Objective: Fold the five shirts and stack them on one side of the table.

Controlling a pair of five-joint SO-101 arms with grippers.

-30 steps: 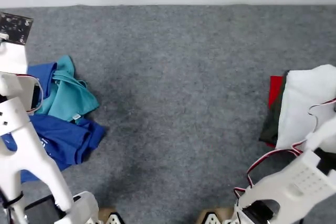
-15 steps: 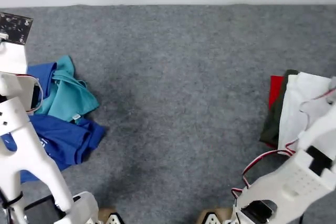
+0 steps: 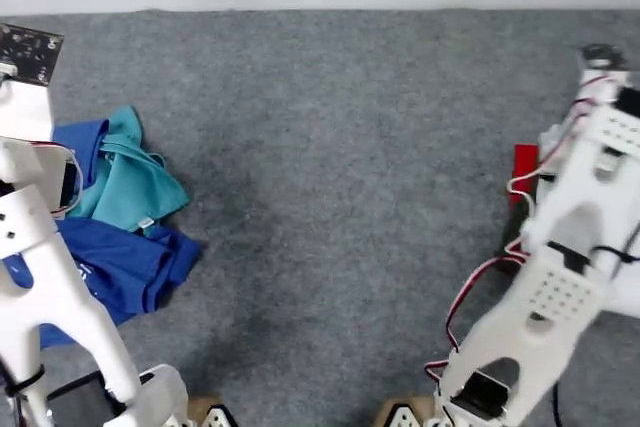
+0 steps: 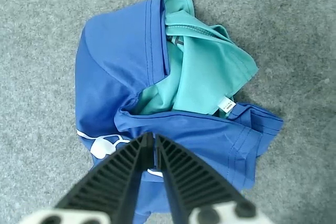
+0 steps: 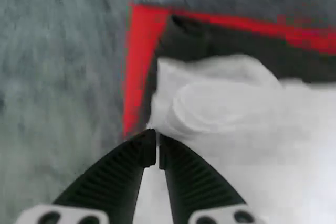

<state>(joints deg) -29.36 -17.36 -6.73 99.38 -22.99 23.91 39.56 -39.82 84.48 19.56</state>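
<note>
At the desk's (image 3: pixel 340 167) left edge, your left pincer (image 4: pixel 155 141) hangs over a crumpled pair of shirts, its jaws together with nothing between them. The blue shirt (image 4: pixel 113 72) lies bunched directly under the tips, wrapped partly around the teal shirt (image 4: pixel 210 77), which spills out toward the desk's middle. At the right edge you have a pile: the red shirt (image 5: pixel 142 51) lowest, a dark shirt (image 5: pixel 210 43) on it, the white shirt (image 5: pixel 236 108) on top. Your right pincer (image 5: pixel 158 142) sits over the white shirt's edge, jaws together and seemingly holding nothing, though I cannot tell whether the tips touch the cloth.
</note>
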